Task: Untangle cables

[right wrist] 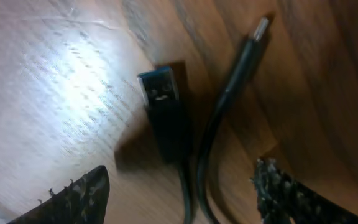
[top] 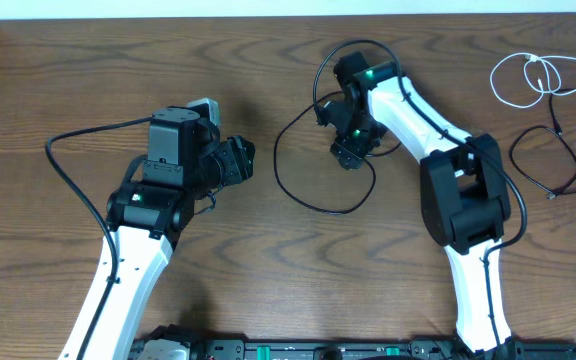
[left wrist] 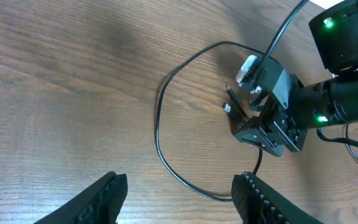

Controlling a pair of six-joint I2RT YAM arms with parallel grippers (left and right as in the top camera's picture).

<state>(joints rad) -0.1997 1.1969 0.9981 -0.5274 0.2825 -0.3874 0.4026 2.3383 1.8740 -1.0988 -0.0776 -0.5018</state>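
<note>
A thin black cable (top: 293,195) lies in an open loop on the wooden table, also in the left wrist view (left wrist: 158,124). My right gripper (top: 348,158) is low over the loop's right side and open. In its wrist view the fingers (right wrist: 182,193) straddle two black cable ends lying on the wood: a wide flat plug (right wrist: 160,93) and a thin plug (right wrist: 260,28). My left gripper (top: 246,160) is open and empty to the left of the loop, its fingers (left wrist: 182,199) well above the table. A white cable (top: 540,68) and a second black cable (top: 515,160) lie at far right.
The right arm's thicker black cable (top: 320,75) arcs over the table above the loop. The left arm's cable (top: 63,165) curves out at left. The table's back edge (top: 268,17) runs along the top.
</note>
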